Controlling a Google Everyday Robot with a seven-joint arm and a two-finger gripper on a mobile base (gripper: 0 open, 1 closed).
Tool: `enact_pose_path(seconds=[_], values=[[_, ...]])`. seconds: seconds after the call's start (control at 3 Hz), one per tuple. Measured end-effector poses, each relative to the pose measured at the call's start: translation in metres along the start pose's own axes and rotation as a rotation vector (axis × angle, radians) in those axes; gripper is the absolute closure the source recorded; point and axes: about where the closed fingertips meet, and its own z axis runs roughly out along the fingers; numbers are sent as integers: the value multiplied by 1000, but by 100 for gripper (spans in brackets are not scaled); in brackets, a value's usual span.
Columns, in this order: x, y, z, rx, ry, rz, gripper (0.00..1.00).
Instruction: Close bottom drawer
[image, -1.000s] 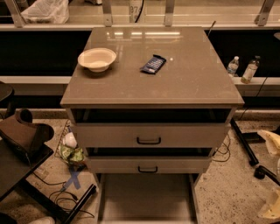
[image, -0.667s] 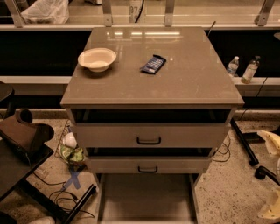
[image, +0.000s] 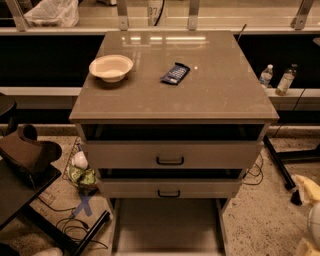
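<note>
The grey-tan cabinet (image: 172, 100) stands in the middle of the view. Its bottom drawer (image: 167, 225) is pulled far out toward me, a wide shallow tray with nothing in it, and its front edge reaches the bottom of the view. The two upper drawers with black loop handles (image: 170, 161) stand slightly ajar. My gripper (image: 305, 192) shows as a pale shape at the lower right edge, to the right of the cabinet and apart from the bottom drawer.
A cream bowl (image: 111, 67) and a dark blue snack packet (image: 175, 73) lie on the cabinet top. Two bottles (image: 276, 78) stand on a ledge at the right. A dark stand with a brown object (image: 27, 152), cables and litter (image: 80, 172) are at the left.
</note>
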Motion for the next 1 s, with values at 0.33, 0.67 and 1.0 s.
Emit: enact_pose_path(seconds=[0.33,0.67,1.0], values=[[22,38,39,22,-50,44,0],[41,69,77,43,-104,40,0],[54,94,113,41,-145,7,0]])
